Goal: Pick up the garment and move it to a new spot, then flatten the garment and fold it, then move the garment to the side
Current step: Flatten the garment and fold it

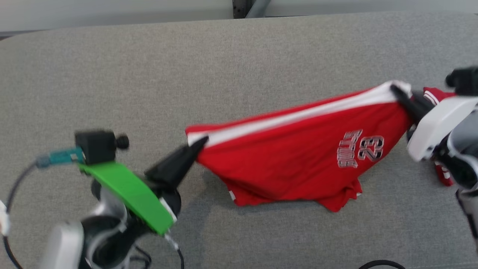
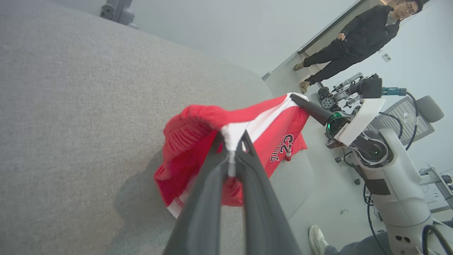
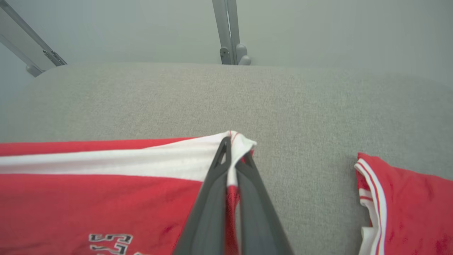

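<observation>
The garment (image 1: 298, 157) is a pair of red shorts with a white band and the number 23. It hangs stretched above the grey table (image 1: 224, 67) between both grippers, its lower edge sagging onto the cloth. My left gripper (image 1: 199, 144) is shut on the white corner at its left end, seen close in the left wrist view (image 2: 231, 141). My right gripper (image 1: 396, 91) is shut on the white corner at the right end, with the fabric pinched between the fingers (image 3: 231, 148). In the left wrist view the garment (image 2: 198, 134) bunches around my fingers.
A second piece of red fabric with white stripes (image 3: 400, 202) lies to the right of my right gripper, also behind it (image 1: 435, 95). A person (image 2: 357, 39) stands beyond the table's far end. A shoe (image 2: 318, 239) shows near the robot's base.
</observation>
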Tool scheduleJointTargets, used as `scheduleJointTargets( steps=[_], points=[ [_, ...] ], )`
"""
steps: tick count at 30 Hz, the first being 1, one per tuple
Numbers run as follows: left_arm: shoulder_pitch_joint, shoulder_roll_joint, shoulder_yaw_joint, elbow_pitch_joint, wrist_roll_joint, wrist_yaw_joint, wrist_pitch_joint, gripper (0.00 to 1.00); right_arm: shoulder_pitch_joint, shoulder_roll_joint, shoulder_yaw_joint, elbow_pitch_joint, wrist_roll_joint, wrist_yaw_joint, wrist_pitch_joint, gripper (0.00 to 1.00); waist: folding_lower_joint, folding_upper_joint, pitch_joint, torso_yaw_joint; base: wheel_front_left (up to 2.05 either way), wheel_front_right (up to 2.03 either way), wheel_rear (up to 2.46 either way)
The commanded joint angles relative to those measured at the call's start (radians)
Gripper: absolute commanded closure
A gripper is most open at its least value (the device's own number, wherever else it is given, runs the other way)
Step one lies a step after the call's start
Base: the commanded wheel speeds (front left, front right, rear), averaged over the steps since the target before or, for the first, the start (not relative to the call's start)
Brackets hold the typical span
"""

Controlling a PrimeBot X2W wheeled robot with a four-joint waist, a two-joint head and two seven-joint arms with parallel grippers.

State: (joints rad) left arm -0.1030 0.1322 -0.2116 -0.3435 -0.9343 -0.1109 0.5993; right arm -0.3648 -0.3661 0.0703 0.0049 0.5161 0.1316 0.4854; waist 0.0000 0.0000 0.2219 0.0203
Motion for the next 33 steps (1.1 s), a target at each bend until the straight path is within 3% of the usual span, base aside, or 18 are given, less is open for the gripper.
scheduleJointTargets(
  steps=[1,6,10,13,16,20,25,28,33],
  points=[
    [-0.098,0.017,0.02,-0.015,-0.012,0.018,0.033,1.0,-0.058,-0.021,-0.025,-0.028,0.008,-0.002,0.033,1.0,0.0,0.0,0.095,0.029,0.0,0.0,0.0],
    [-0.553,0.021,0.068,0.108,-0.047,0.113,0.169,1.0,-0.343,-0.019,-0.104,-0.037,0.021,-0.002,0.172,1.0,0.0,0.0,0.261,0.058,0.0,0.0,0.0],
    [-0.914,-0.002,0.08,0.379,0.051,0.168,0.11,1.0,-0.638,0.047,-0.117,0.089,-0.076,-0.002,0.137,1.0,0.0,0.0,0.358,0.061,0.0,0.0,0.0],
    [-1.138,-0.005,0.06,0.567,0.172,0.146,-0.036,1.0,-0.868,0.142,-0.147,0.227,-0.17,-0.002,0.01,1.0,0.0,0.0,0.409,0.045,0.0,0.0,0.0],
    [-1.302,-0.016,0.06,0.724,0.269,0.112,-0.264,1.0,-1.058,0.243,-0.222,0.352,-0.249,-0.002,-0.168,1.0,0.0,0.0,0.463,0.027,0.0,0.0,0.0],
    [-1.429,-0.043,0.07,0.87,0.308,0.032,-0.594,1.0,-1.207,0.289,-0.225,0.464,-0.273,-0.002,-0.406,1.0,0.0,0.0,0.483,0.002,0.0,0.0,0.0],
    [-1.401,-0.05,-0.006,1.045,0.345,-0.013,-0.793,1.0,-1.142,0.278,-0.102,0.577,-0.203,-0.002,-0.515,1.0,0.0,0.0,0.506,-0.021,0.0,0.0,0.0],
    [-1.298,-0.056,-0.071,1.124,0.331,-0.02,-0.842,1.0,-0.999,0.234,0.021,0.608,-0.137,-0.002,-0.57,1.0,0.0,0.0,0.473,-0.027,0.0,0.0,0.0],
    [-1.05,-0.059,-0.204,1.116,0.242,-0.02,-0.864,1.0,-0.69,0.118,0.188,0.555,-0.011,-0.002,-0.666,1.0,0.0,0.0,0.449,-0.009,0.0,0.0,0.0]
  ],
)
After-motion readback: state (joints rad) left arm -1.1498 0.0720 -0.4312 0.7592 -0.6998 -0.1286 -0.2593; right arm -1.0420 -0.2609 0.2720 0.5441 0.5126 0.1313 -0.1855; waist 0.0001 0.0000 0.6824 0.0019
